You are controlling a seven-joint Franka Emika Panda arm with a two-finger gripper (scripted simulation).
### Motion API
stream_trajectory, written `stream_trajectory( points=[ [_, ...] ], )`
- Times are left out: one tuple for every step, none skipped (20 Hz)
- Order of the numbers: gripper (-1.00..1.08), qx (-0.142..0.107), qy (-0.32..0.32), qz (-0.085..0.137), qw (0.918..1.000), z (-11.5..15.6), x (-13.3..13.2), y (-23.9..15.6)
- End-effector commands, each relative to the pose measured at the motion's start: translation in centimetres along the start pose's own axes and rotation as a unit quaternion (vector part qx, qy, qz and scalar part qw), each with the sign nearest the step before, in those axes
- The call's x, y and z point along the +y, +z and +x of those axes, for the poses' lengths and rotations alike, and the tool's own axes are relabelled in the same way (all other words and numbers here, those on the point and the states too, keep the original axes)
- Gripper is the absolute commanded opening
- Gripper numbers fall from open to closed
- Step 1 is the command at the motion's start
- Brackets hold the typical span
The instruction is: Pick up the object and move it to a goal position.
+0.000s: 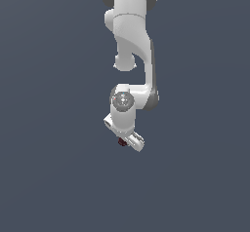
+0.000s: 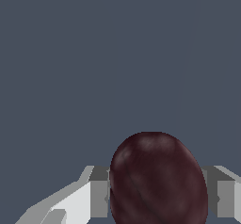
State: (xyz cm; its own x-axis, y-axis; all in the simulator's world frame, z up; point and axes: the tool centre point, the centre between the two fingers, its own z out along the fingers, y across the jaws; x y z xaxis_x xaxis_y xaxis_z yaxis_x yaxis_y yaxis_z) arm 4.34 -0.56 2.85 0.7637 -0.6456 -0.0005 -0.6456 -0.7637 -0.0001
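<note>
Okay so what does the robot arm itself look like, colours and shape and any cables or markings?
The arm is glossy white with smooth, rounded links and dark grey bands at the joints. One joint shows a grey round cap. The tool is white and blocky, and its fingers appear in grey and white in the wrist view. No cables are visible, but the round cap has small markings.

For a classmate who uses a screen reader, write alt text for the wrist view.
A dark maroon-red ball with a faintly mottled surface fills the lower middle of the wrist view, sitting between the grey and white fingers of the gripper. Behind it there is only a plain slate-blue background.
</note>
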Motion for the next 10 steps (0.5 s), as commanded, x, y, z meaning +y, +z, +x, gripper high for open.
stream_trajectory(
  points=[
    [-1.00,0.000,0.000,0.000,1.0000,0.0,0.0,0.0],
    [-1.00,0.000,0.000,0.000,1.0000,0.0,0.0,0.0],
    [-1.00,0.000,0.000,0.000,1.0000,0.0,0.0,0.0],
    [-1.00,0.000,0.000,0.000,1.0000,0.0,0.0,0.0],
    [-1.00,0.000,0.000,0.000,1.0000,0.0,0.0,-0.1],
    [-1.00,0.000,0.000,0.000,1.0000,-0.1,-0.1,-0.2],
    [-1.00,0.000,0.000,0.000,1.0000,-0.2,-0.1,-0.4],
    [-1.00,0.000,0.000,0.000,1.0000,-0.3,-0.2,-0.7],
    [-1.00,0.000,0.000,0.000,1.0000,-0.4,-0.3,-1.0],
    [-1.00,0.000,0.000,0.000,1.0000,-0.5,-0.4,-1.4]
  ],
)
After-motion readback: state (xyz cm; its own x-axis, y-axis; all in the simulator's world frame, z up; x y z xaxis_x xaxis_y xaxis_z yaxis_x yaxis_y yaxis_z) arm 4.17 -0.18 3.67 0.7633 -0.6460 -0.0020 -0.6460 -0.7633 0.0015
